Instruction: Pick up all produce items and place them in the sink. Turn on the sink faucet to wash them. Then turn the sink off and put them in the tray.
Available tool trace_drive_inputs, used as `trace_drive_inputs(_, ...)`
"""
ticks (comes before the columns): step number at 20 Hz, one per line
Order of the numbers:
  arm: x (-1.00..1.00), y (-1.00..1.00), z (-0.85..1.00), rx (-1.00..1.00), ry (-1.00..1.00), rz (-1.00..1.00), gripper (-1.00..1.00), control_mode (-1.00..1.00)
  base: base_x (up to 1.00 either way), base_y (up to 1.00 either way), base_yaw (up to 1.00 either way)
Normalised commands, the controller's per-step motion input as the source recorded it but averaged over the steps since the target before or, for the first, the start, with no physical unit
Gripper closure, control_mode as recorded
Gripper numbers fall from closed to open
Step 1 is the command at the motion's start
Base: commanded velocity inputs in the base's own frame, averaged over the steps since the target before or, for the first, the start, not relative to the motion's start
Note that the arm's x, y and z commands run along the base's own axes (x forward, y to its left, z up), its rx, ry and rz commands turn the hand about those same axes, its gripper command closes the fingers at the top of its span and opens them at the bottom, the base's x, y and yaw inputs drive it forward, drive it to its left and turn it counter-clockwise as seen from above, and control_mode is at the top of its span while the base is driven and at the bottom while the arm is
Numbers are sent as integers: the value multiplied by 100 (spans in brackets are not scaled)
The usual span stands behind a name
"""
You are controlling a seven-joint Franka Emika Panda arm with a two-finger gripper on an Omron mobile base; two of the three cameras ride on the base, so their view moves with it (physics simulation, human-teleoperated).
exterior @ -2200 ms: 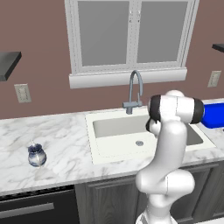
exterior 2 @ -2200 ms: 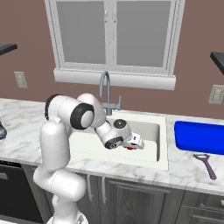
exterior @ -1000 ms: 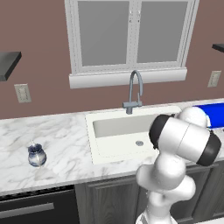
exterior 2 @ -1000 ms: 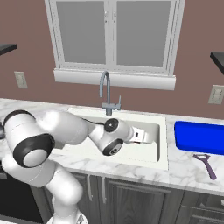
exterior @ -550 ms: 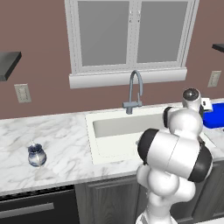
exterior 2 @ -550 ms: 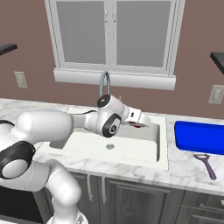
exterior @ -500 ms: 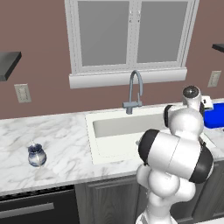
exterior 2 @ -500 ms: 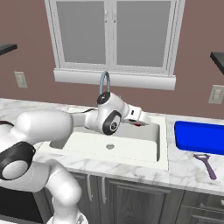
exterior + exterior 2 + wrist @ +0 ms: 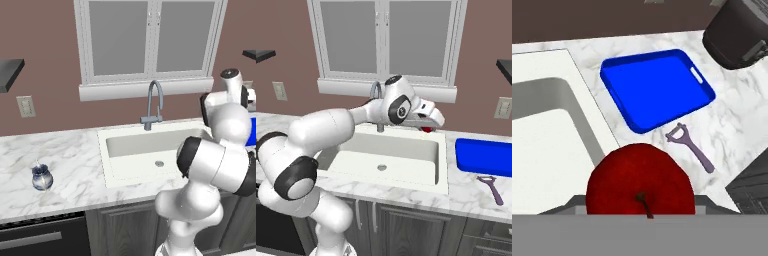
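The gripper (image 9: 428,126) was seen clamped on the red fruit (image 9: 640,181), its jaws parted only by the fruit's width. The fruit was held in the air above the right rear corner of the sink (image 9: 436,165), left of the blue tray (image 9: 483,156). Two seconds earlier it had been held low inside the sink, near the drain

gripper (image 9: 428,126) fingertips hidden behind the red fruit (image 9: 640,179) in hand view, fruit's lower part hidden by the grey gripper body, blue tray (image 9: 250,137) mostly hidden behind arm in left base view, dark pot (image 9: 739,31) cropped at far right corner
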Motion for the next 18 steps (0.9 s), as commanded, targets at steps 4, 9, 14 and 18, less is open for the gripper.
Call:
trace_drive_inputs(4, 2, -61, -1, 21, 10, -11, 100, -100, 0, 0, 0)
trace_drive_inputs(9, 3, -62, -34, 20, 3, -7, 100, -100, 0, 0, 0)
trace_drive_inputs(14, 14, -40, -43, 3, -2, -1, 100, -100, 0, 0, 0)
trace_drive_inputs(18, 25, -28, -37, 0, 0, 0, 100, -100, 0, 0, 0)
